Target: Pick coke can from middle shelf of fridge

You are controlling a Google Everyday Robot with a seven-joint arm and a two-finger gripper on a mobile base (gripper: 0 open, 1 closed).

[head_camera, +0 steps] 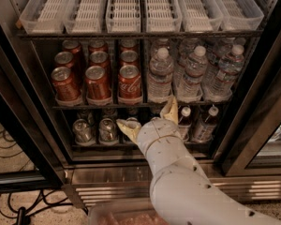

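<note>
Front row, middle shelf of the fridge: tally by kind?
Red aluminium coke can with white script: 1
Plainer red aluminium cans: 2
Clear plastic water bottles: 3
Total: 6
White two-finger gripper, open, sits just below the middle shelf.

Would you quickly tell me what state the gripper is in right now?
Gripper: open, fingers spread, holding nothing, just below the middle shelf, beneath the coke can.

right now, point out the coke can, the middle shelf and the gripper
coke can (pixel 129 82): camera view, on its red side with the white script
middle shelf (pixel 84 107): camera view, on its dark front ledge
gripper (pixel 146 112): camera view, midway between its open fingertips, just below the middle shelf
</note>
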